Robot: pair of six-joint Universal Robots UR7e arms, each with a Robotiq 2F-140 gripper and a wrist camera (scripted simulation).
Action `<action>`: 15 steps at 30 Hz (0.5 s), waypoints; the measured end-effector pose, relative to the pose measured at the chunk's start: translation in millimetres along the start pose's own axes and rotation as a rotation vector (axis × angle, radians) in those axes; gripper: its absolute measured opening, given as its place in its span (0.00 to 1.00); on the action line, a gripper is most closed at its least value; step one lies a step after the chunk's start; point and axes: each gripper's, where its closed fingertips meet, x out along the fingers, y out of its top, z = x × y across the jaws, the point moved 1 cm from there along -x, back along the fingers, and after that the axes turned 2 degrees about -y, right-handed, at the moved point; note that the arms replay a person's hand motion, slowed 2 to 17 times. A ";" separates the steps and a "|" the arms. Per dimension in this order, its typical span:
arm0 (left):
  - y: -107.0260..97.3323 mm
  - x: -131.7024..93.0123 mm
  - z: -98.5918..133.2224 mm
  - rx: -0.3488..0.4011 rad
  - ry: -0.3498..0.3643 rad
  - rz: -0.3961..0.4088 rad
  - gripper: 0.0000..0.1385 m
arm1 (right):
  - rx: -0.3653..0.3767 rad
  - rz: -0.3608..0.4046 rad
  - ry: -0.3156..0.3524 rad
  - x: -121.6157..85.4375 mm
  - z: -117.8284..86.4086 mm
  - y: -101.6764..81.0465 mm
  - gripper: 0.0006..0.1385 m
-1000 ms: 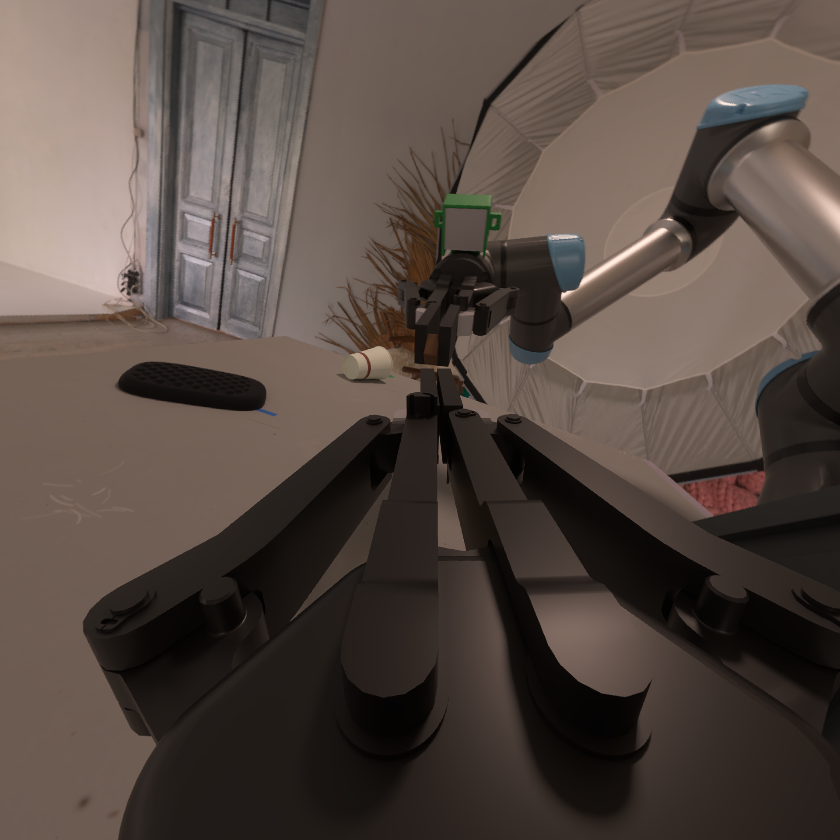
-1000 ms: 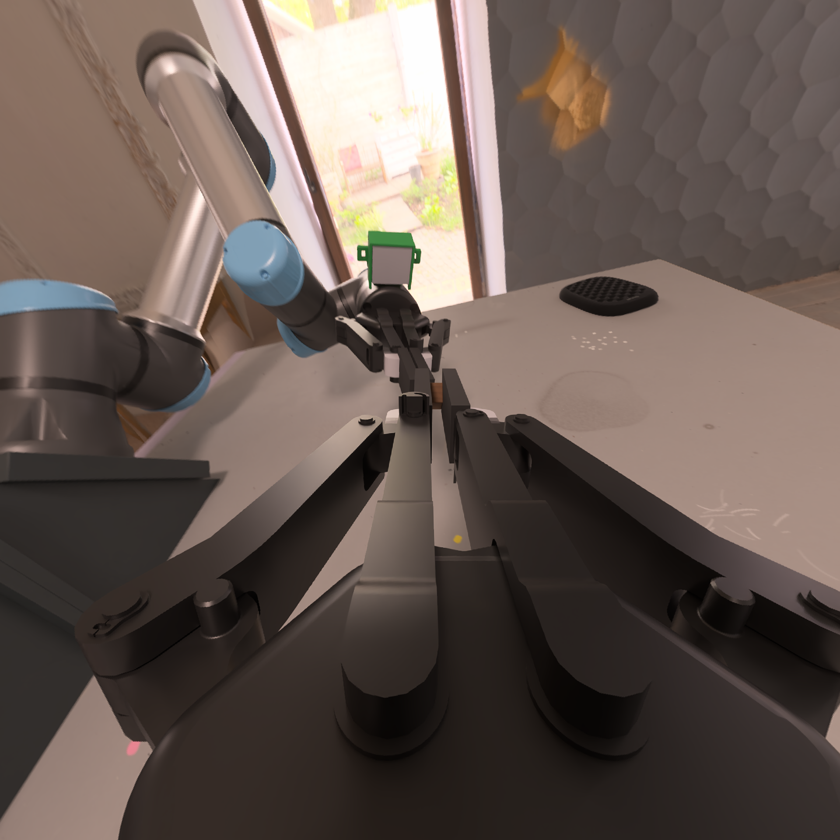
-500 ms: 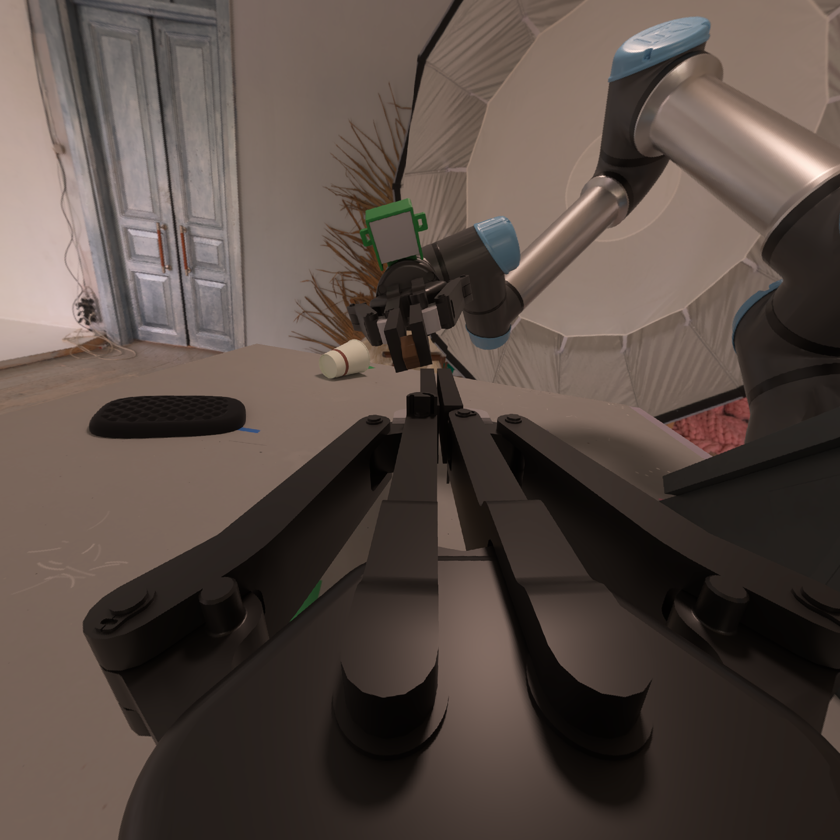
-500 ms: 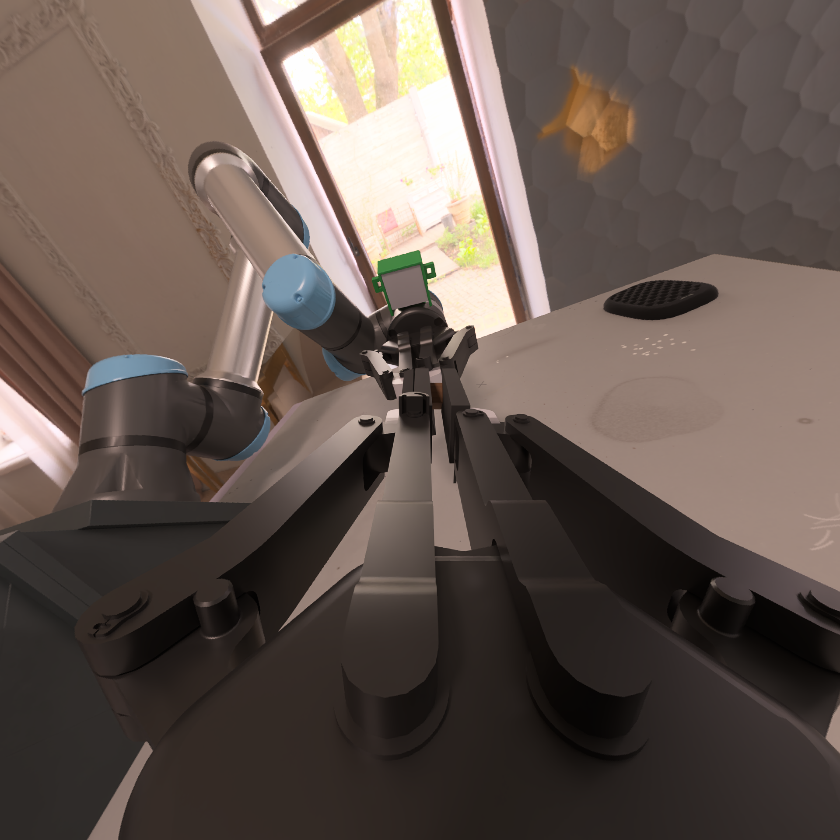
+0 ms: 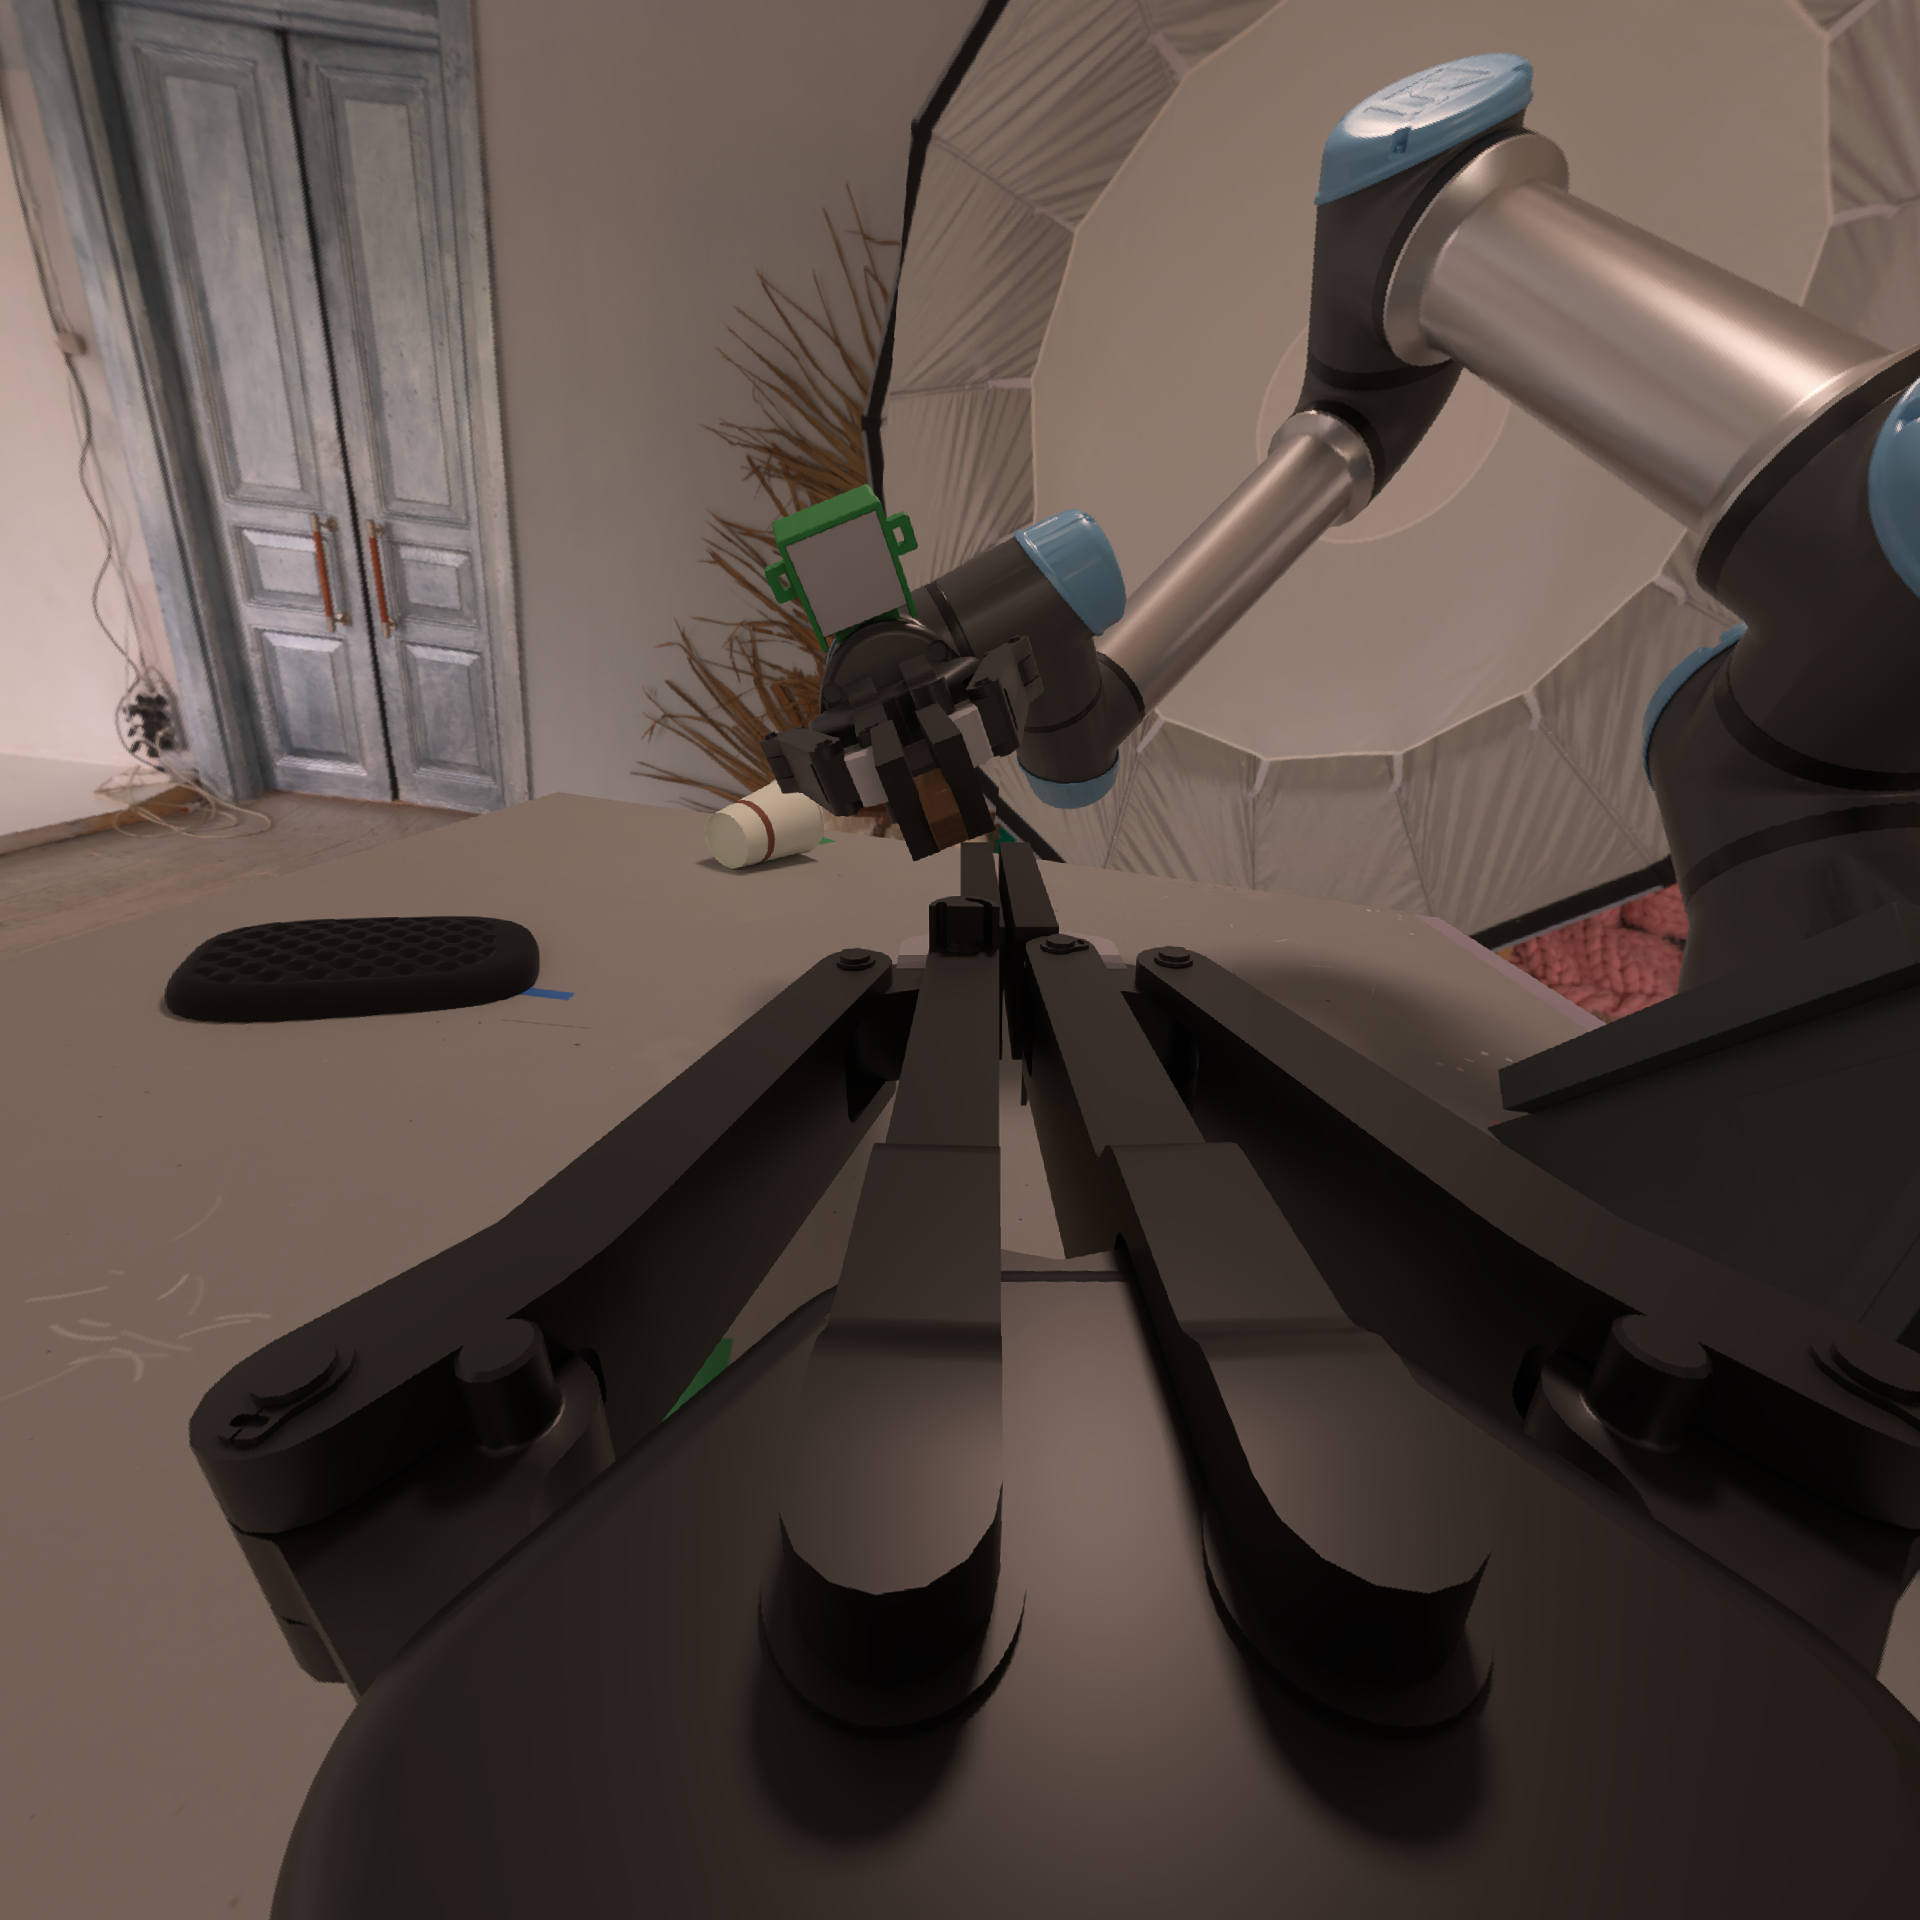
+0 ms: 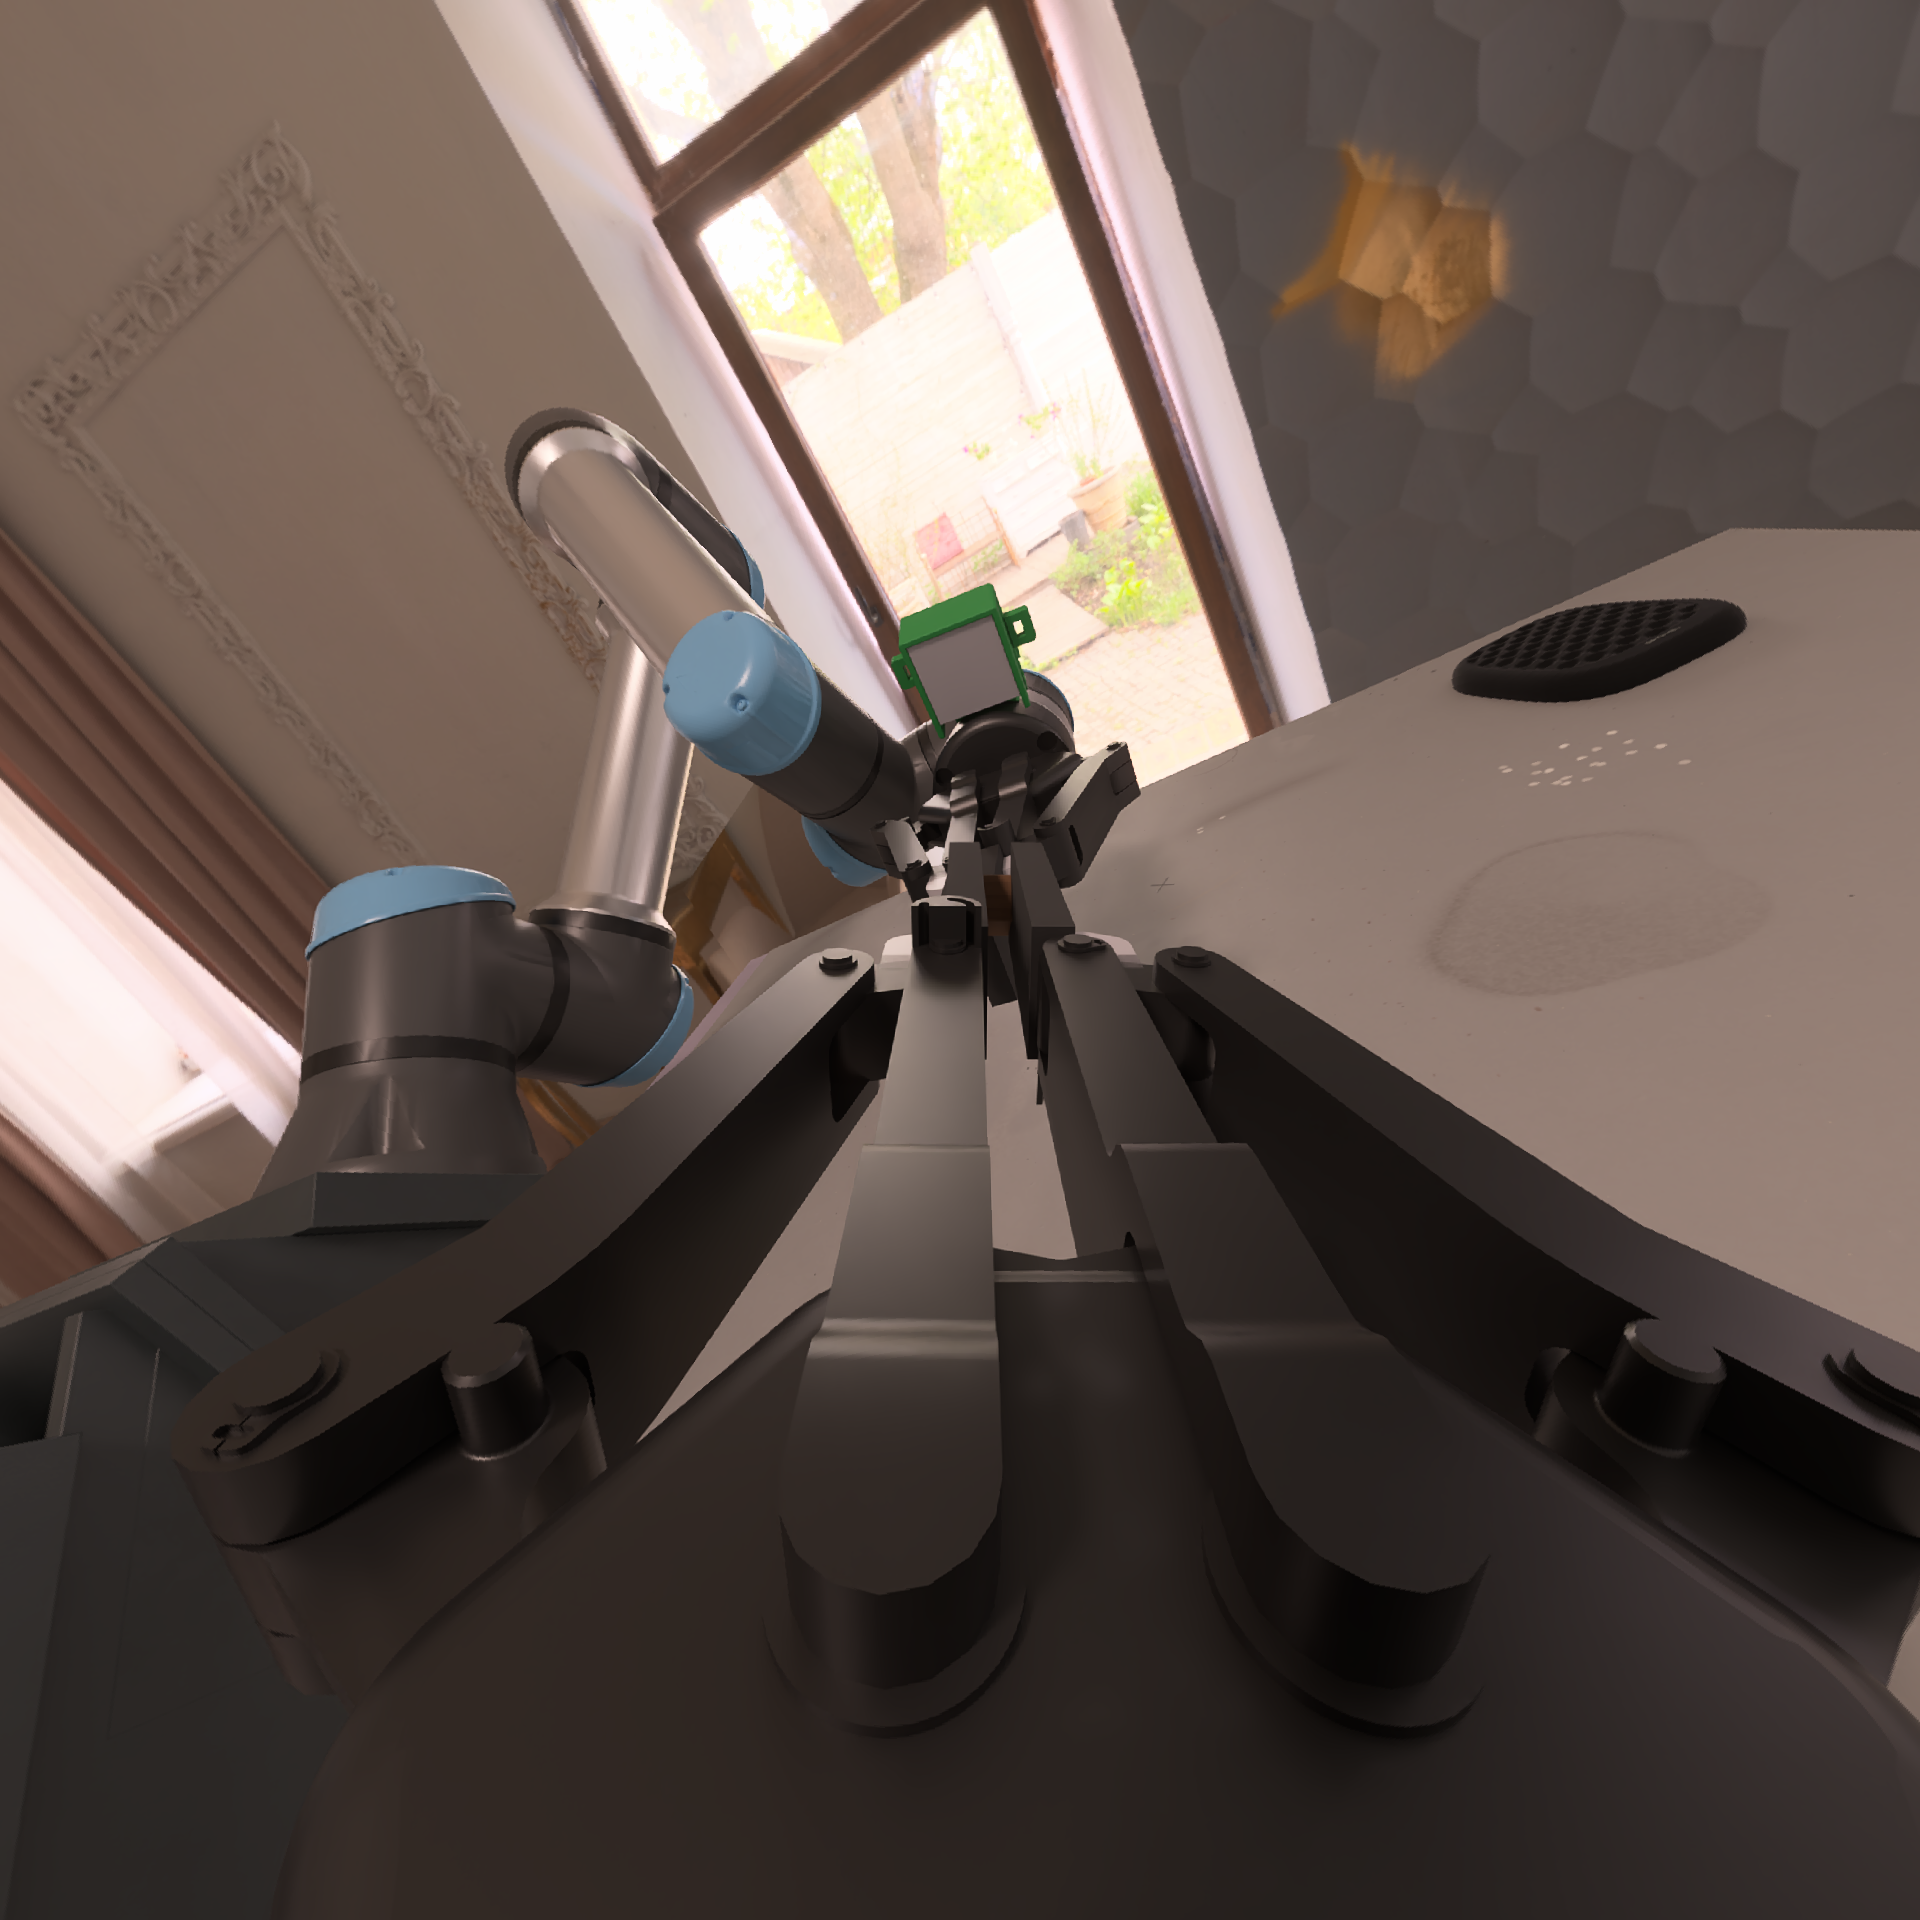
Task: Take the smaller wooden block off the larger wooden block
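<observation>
Block (image 5: 943, 812), brown wood, sat clamped in right gripper (image 5: 935, 831), raised clear of surface (image 5: 416, 1091). Left gripper (image 5: 1000, 883) was pinched together, contents hidden. Larger block unseen; separation looked done, set-down remained.

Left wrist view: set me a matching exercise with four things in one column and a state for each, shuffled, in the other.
Things:
1. paper cup
2. black mat
3. brown wooden block
4. left end effector

States:
A. fingers closed together, nothing seen between them
B. lying on its side
C. gripped by the right end effector
D. flat on the table

Pairs: 1-B, 2-D, 3-C, 4-A
</observation>
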 end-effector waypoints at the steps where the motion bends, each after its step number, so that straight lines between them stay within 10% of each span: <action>1: -0.1 0.1 0.0 0.000 -0.001 0.000 0.01 | 0.003 0.001 0.002 0.0 0.0 -0.1 0.05; 15: -0.8 1.5 -0.3 0.004 -0.016 -0.018 0.01 | 0.034 0.010 0.032 -0.5 -0.7 -1.3 0.05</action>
